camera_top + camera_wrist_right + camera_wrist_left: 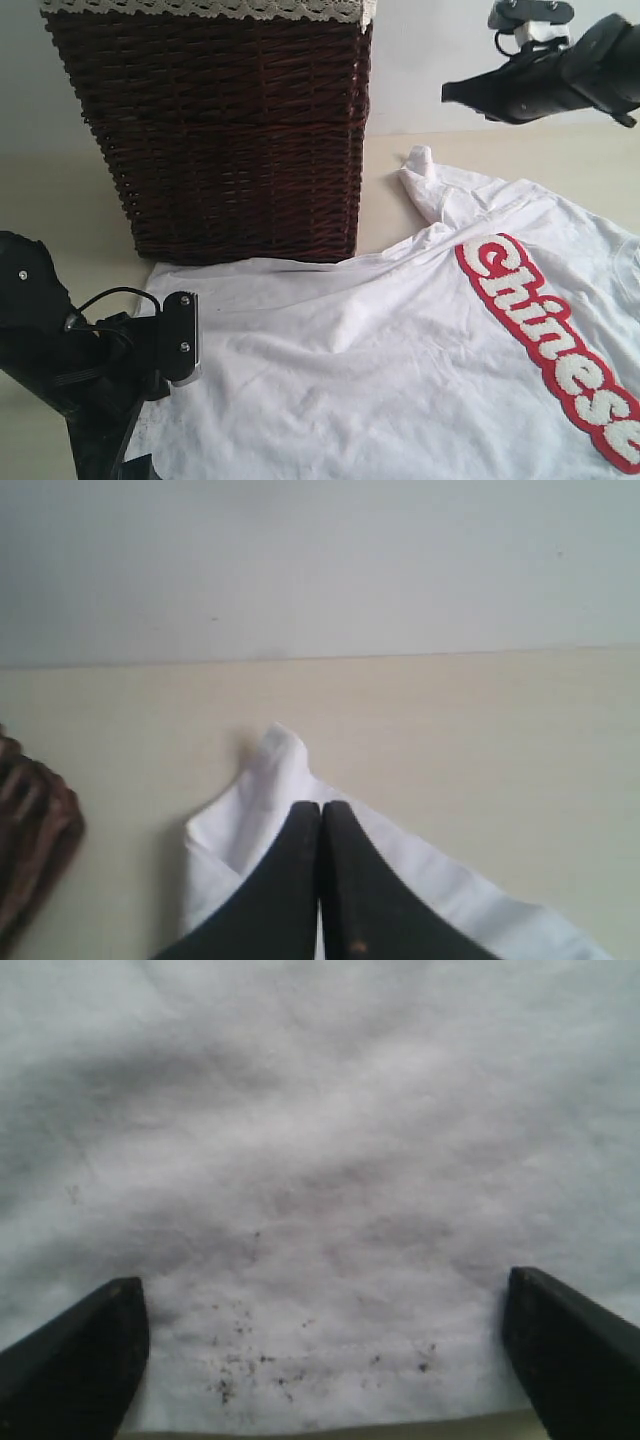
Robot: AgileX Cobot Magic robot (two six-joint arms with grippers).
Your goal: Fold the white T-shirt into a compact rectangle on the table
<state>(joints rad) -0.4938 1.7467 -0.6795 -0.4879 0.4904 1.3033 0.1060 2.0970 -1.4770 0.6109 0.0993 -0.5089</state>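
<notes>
We hold our left claw [325, 1305] spread wide just over the shirt [380, 340]. Our right claw [321, 812] hangs closed, empty, above its sleeve [268, 775].

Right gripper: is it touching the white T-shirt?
Apart. In the exterior view the right gripper hangs before the wall, with bare table between its tip and the raised corner of the white T-shirt.

T-shirt [400, 350] spread on table [60, 210]; basket [220, 130] behind, left.
</notes>
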